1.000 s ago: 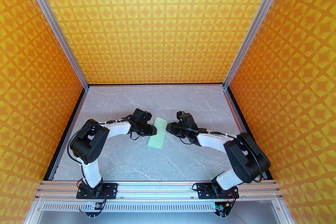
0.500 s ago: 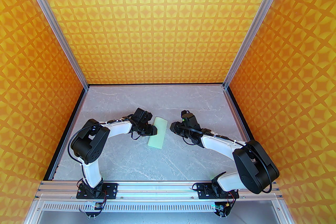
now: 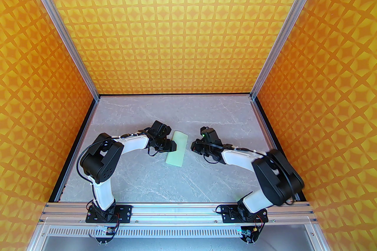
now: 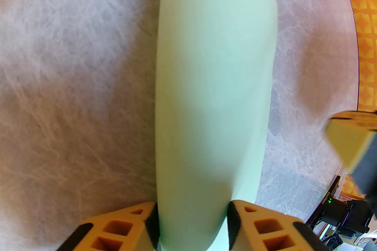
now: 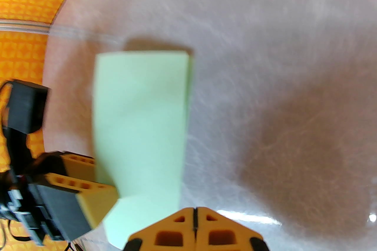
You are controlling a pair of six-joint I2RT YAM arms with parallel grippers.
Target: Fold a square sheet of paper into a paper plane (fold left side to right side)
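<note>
The square sheet of paper (image 3: 177,149) lies folded into a narrow pale mint-green strip in the middle of the table. It looks slightly bowed in the left wrist view (image 4: 215,82) and flat in the right wrist view (image 5: 141,114). My left gripper (image 3: 173,146) is at the strip's left edge with its jaws partly apart. The paper runs between its two yellow fingers (image 4: 193,214). My right gripper (image 3: 193,146) hovers just right of the strip, apart from it. Its yellow fingers are pressed together on nothing (image 5: 194,211).
The grey marble table (image 3: 153,179) is boxed in by orange patterned walls (image 3: 182,38) on three sides. An aluminium rail (image 3: 176,210) carries both arm bases at the near edge. My right gripper's finger (image 4: 350,138) shows at the right of the left wrist view.
The right gripper closed its jaws. It backed a little to the right away from the paper, then eased back. The left gripper and the paper stayed put.
</note>
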